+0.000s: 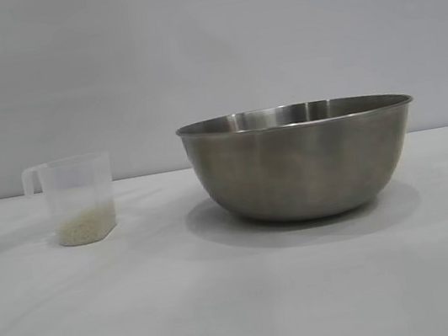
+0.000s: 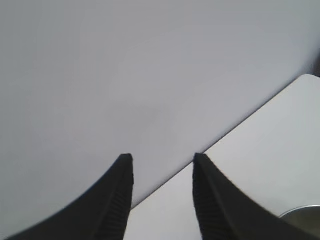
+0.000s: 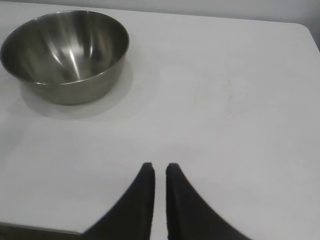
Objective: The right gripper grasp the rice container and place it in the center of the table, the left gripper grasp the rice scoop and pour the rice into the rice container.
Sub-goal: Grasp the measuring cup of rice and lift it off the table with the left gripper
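Rice point(image 1: 86, 225), just a thin layer of tiny off-white grains, is sitting in the bottom of the small translucent whitish plastic scoop point(image 1: 80, 198), the one with the side handle at its rim. That scoop is standing upright on the plain white matte table point(image 1: 228, 304), over on the left in the exterior view. Well to its right, not touching it, the big round brushed stainless-steel rice container point(image 1: 300, 160) is resting on the table too, and from the right wrist view it's looking empty inside.

Neither arm is showing up in the exterior view. The left end effector point(image 2: 162, 162) is hanging in the air with its two black pointed fingers spread apart and nothing between them; it's aiming past the table edge toward the grey wall, and only a sliver of the steel container's rim is peeking in at the corner of that view. The right end effector point(image 3: 159, 170) is hovering over bare table, fingers nearly pressed together with just a narrow slit between them, pinching nothing, with the container well ahead of it.
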Controlling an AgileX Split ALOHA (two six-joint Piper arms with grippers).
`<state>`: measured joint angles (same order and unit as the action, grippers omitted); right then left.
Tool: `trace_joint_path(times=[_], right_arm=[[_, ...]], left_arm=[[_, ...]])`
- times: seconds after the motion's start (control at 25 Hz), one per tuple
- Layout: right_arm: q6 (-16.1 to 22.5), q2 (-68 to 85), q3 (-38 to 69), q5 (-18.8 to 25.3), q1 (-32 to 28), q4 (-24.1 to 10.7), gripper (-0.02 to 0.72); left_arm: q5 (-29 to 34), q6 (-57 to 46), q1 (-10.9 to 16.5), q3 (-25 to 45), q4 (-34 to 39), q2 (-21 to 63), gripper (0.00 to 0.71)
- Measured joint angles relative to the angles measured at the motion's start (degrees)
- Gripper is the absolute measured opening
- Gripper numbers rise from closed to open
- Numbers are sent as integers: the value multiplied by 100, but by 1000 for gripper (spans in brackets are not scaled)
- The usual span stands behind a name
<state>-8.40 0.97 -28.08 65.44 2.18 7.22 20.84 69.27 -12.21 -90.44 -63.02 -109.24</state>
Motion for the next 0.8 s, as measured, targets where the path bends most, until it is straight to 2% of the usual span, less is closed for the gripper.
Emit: trace_joint_path(times=[0.24,0.32,0.44,0.52,0.68,0.8], right_arm=[[0,0,0,0,0,0,54],[0,0,0,0,0,0,54],[0,0,0,0,0,0,54],[0,0,0,0,0,0,54],[0,0,0,0,0,0,54],[0,0,0,0,0,0,54]], left_arm=[[-130,-40,0,182,6,32,276],[-265,-418,0,252,408,44,276],[-623,-1990,-36,406,1929,52,276],[-926,-3478,-99,590,3349,76,276],[-1876,-6508,-164,1331,5905,210,276],[-2345,-8012,-164,1942,7433,417,276]])
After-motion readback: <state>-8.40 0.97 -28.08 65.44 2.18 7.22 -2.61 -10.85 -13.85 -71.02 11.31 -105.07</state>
